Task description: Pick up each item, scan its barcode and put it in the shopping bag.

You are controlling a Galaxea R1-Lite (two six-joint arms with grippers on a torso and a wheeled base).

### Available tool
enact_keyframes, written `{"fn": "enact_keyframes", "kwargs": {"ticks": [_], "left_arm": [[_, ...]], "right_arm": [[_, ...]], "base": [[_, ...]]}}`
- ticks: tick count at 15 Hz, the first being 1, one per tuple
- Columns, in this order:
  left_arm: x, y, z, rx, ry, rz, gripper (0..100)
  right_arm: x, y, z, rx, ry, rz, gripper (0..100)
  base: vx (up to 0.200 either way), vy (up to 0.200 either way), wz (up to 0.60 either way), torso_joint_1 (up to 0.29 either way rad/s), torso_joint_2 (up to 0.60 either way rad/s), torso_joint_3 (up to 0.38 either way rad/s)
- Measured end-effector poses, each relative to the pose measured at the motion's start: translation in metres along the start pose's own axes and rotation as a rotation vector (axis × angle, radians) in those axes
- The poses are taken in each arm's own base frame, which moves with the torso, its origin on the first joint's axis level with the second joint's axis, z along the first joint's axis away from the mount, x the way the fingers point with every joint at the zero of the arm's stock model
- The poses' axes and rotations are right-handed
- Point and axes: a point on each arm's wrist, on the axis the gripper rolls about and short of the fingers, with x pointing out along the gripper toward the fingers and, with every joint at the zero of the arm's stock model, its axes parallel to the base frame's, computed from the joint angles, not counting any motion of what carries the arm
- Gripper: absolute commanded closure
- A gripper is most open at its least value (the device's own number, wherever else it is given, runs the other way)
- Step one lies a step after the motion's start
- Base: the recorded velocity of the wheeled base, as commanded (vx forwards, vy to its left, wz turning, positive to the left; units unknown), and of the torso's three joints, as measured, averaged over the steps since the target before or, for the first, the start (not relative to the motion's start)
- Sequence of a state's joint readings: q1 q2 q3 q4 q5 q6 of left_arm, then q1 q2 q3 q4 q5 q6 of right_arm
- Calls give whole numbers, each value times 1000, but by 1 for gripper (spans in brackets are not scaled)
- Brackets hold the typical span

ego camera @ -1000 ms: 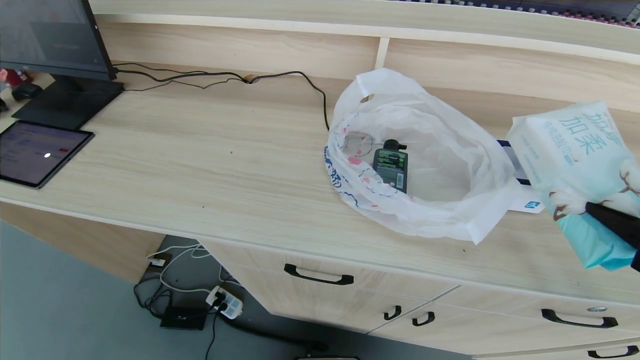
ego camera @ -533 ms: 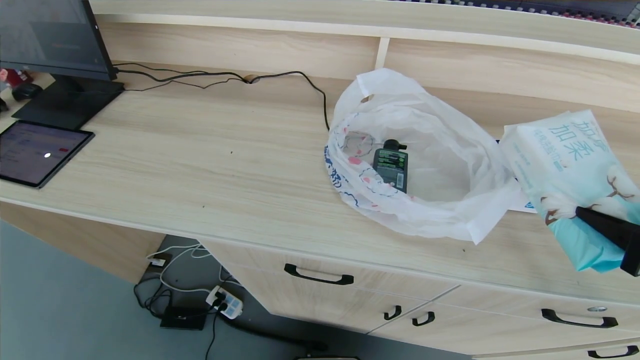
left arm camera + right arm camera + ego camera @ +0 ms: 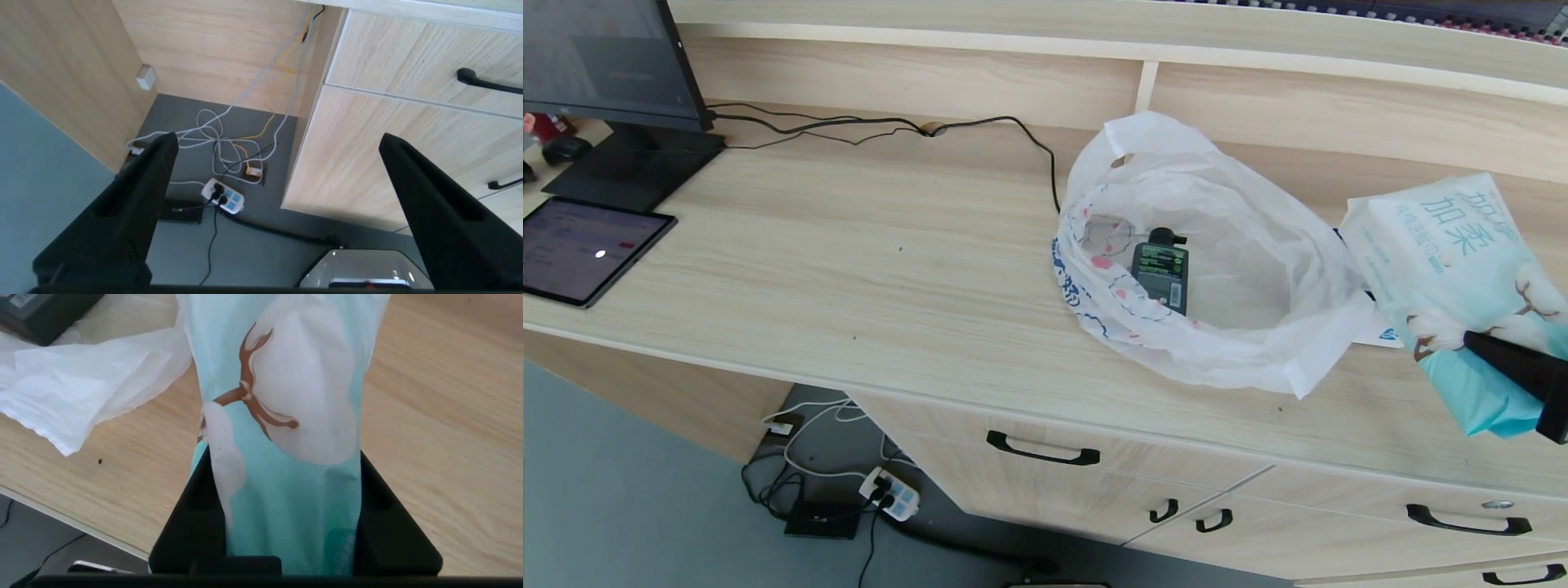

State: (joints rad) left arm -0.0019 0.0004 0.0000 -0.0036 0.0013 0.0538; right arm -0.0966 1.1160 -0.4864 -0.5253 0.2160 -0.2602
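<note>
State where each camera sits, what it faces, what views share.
Head view: on the head, facing down at counter, shopping bag, bottle; right tool grips the tissue pack.
Left wrist view: on left wrist, facing floor, power strip, drawers; left tool open.
Right wrist view: on right wrist, facing the clamped tissue pack.
Shared: head and right wrist views show tissue pack and shopping bag.

Pale wood-grain laminate on the counter (image 3: 849, 245), matt and smooth, same stuff on the drawer fronts (image 3: 1094, 498). Thin white plastic for the shopping bag (image 3: 1258, 269), crinkly, half see-through, bit of a sheen. Soft glossy film on the tissue pack (image 3: 1445, 261), wrinkled where pinched. Plastic-looking dark bottle (image 3: 1161, 273) with a shiny label. Matt black hard fingers (image 3: 189, 518) on the right gripper (image 3: 283, 469), same finish on the left gripper (image 3: 278, 139). Dull-shine black drawer handles (image 3: 1043, 451). Glossy glass on the tablet (image 3: 584, 249).
</note>
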Motion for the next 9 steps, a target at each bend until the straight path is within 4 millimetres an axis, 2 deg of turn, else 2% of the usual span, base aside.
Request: {"fn": "enact_keyframes", "kwargs": {"ticks": [1, 3, 6, 9], "left_arm": [[0, 0, 0, 0, 0, 0, 0], [0, 0, 0, 0, 0, 0, 0], [0, 0, 0, 1, 0, 0, 0], [0, 0, 0, 1, 1, 0, 0]], "right_arm": [[1, -2, 8, -8, -27, -5, 100], [3, 2, 36, -39, -129, 46, 100], [7, 27, 65, -48, -219, 129, 100], [12, 39, 69, -9, -215, 176, 100]], "base": [[0, 0, 0, 0, 0, 0], [0, 0, 0, 0, 0, 0], [0, 0, 600, -1, 1, -2], [0, 0, 600, 6, 4, -2]]}}
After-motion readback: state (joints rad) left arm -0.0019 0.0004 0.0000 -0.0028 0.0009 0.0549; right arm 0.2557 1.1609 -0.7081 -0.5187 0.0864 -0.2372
